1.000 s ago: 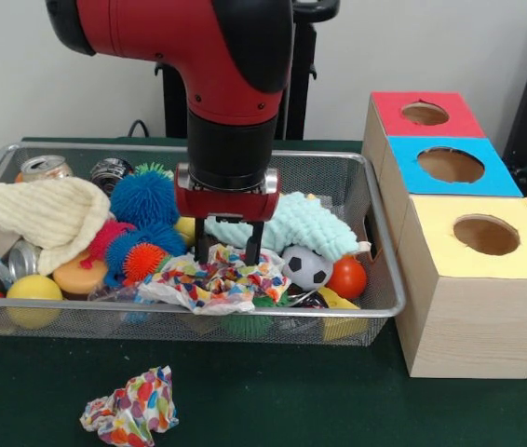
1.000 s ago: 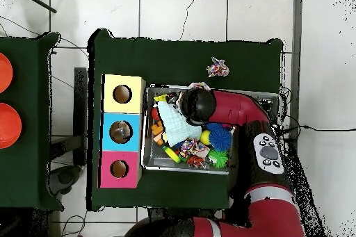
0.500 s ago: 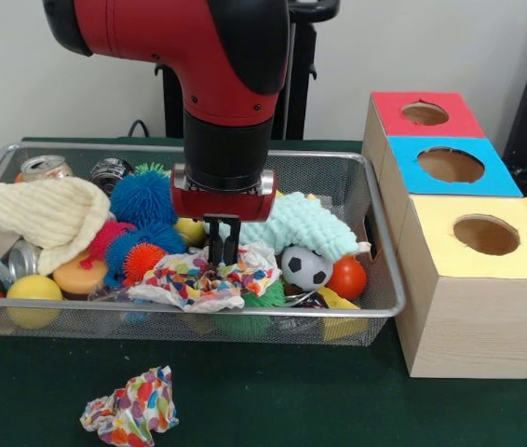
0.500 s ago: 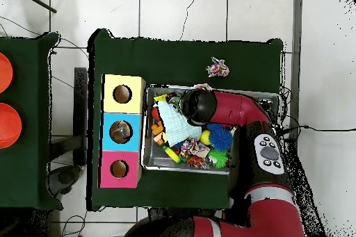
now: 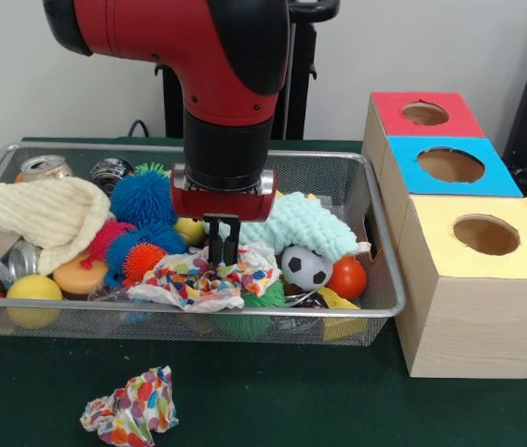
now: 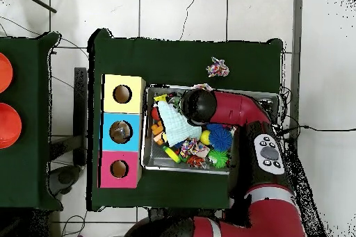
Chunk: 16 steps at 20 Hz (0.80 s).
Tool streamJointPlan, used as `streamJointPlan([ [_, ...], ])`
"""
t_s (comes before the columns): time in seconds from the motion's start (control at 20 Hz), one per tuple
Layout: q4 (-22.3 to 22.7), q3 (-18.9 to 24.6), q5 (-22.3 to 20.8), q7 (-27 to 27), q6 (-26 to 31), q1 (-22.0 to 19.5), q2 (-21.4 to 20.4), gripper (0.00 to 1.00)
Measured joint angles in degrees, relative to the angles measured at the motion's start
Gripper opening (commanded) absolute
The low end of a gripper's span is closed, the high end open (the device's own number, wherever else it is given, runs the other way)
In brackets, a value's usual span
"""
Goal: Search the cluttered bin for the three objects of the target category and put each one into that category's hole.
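We read the gripper (image 5: 223, 253) as pinched narrow on the crumpled multicoloured paper wad (image 5: 209, 277) lying on top of the clutter in the wire mesh bin (image 5: 375, 279); its two black fingers stand nearly together with paper folds bunched at the tips. We judge this a top grasp, taken because the wad sits highest, though against the bin's front wall.

A second paper wad (image 5: 131, 406) lies outside on the green table (image 5: 338, 400), near the bin's front wall. Which category is the target we cannot tell.

Neighbours press close: soccer ball (image 5: 306, 267) and mint knitted cloth (image 5: 303, 223) on one side, spiky blue ball (image 5: 144, 198) on the other. Straight up is open. The yellow, blue and red holes (image 5: 485, 234) top the box beside the bin, so the rim (image 5: 389, 251) must be cleared.
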Motion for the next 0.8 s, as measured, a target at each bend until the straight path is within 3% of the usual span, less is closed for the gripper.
streamJointPlan([
  [0.35, 0.7, 0.0, 0.4, 0.0, 1.0, 0.1, -2.7, 0.0],
  [0.8, 1.8, 0.0, 1.5, 0.0, 8.5, 0.5, -10.7, 0.0],
])
